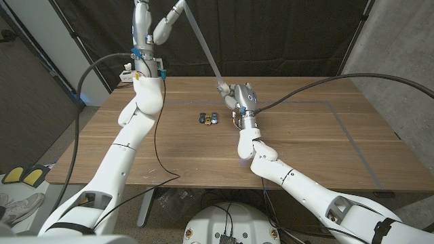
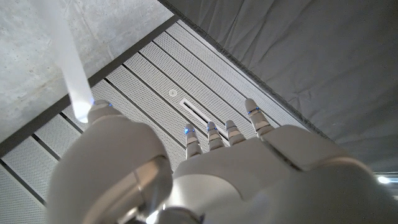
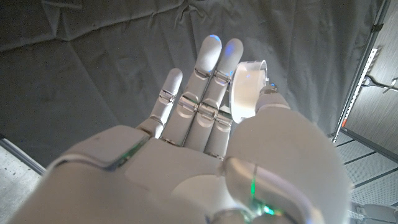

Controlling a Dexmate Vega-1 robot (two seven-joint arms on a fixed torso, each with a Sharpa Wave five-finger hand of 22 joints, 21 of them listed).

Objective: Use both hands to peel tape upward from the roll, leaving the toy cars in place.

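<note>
While the right hand (image 1: pixel 239 97) grips the tape roll (image 3: pixel 247 91) above the table (image 1: pixel 305 135), the raised left hand (image 1: pixel 168 20) touches the tape strip (image 1: pixel 201 41); two toy cars (image 1: pixel 208 118) sit beside it.

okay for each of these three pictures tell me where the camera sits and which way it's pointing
Head view: on the robot's head, looking down at the wooden table and toy cars; both arms show.
Left wrist view: behind the left hand, aimed up at the ceiling.
Right wrist view: behind the right hand, facing the dark curtain.
Shared: the tape strip in head and left wrist views.
</note>
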